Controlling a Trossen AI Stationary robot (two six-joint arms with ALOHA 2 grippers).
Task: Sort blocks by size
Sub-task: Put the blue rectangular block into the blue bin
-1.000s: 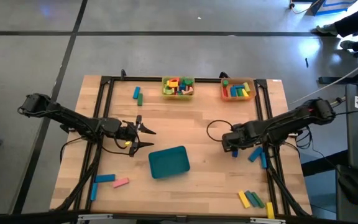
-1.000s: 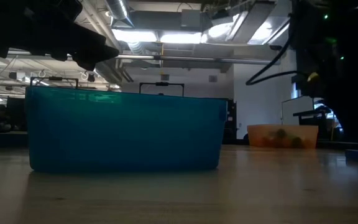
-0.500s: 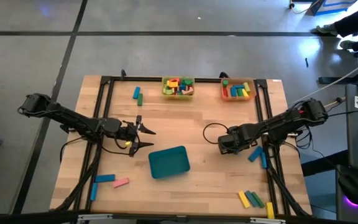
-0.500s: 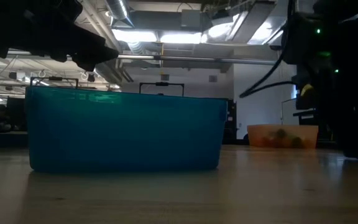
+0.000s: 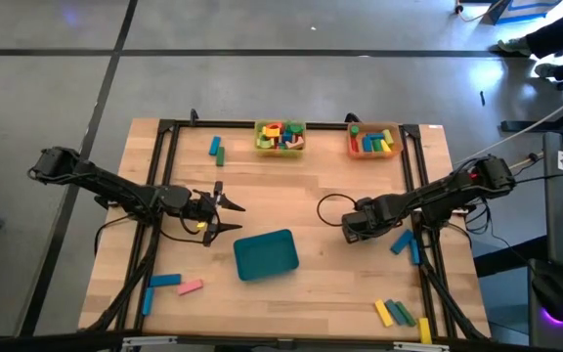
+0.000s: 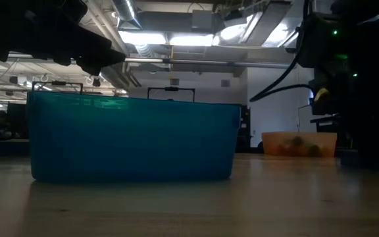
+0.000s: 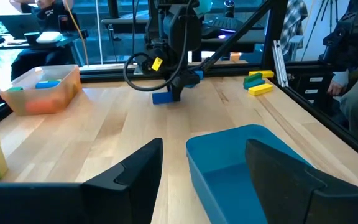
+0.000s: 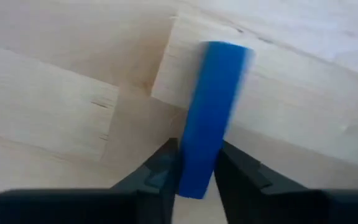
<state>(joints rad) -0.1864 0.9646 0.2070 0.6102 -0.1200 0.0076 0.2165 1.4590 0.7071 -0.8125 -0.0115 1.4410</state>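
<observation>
Between the right tool's point(image 8: 194, 177) fingers, blue bar block point(image 8: 209, 118), lying flat

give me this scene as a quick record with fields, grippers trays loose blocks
left gripper: open, holding nothing, beside the teal tray
right gripper: shut on blue bar, right of table centre
teal tray: no blocks visible inside
yellow tray: mixed blocks, far edge
orange tray: blocks, far edge
loose blocks: blue and green pair far left; blue and pink near left; blue ones by the right arm; yellow and green group near right
</observation>
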